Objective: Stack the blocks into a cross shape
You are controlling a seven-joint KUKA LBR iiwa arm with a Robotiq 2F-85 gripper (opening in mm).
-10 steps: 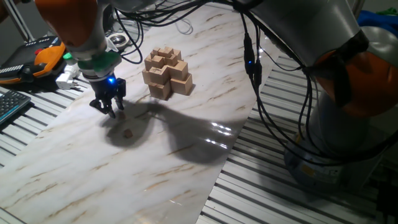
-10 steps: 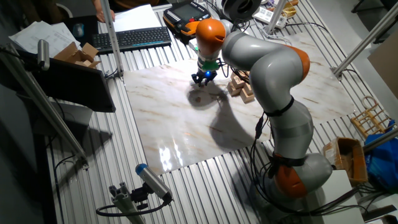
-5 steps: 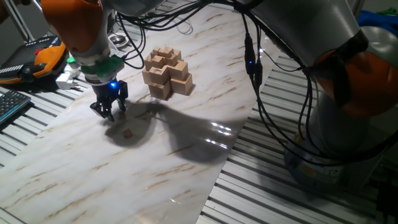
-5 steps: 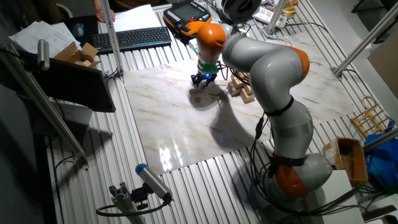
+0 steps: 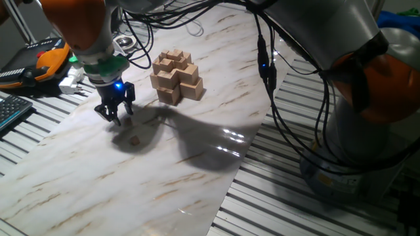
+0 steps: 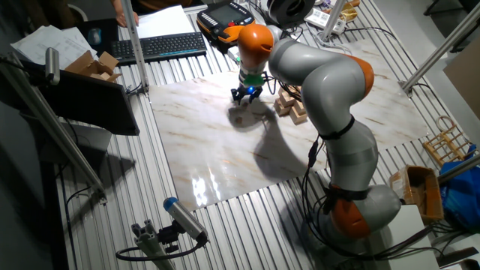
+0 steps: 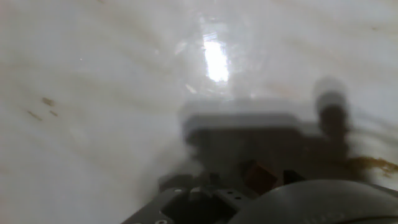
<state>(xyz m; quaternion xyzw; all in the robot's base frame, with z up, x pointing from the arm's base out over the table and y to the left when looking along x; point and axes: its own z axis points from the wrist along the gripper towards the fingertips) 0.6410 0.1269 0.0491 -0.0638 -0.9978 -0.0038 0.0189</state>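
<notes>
Marble tabletop (image 5: 197, 151) lies beneath downward-pointing fingers (image 5: 116, 117) near block (image 5: 135, 139).

A white marble-patterned board (image 6: 217, 150) lies across a ribbed metal slat table (image 5: 341, 210), overhead light glaring off its surface at seven o'clock. At eleven o'clock sit a black keyboard (image 6: 161, 46) and white paper sheets (image 6: 45, 41). A small wooden rack (image 6: 442, 142) stands at three o'clock beside a cardboard box (image 6: 420, 187).

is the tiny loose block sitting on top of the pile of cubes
No, the tiny block lies alone on the marble table, below the end effector and well apart from the pile of cubes.
</notes>
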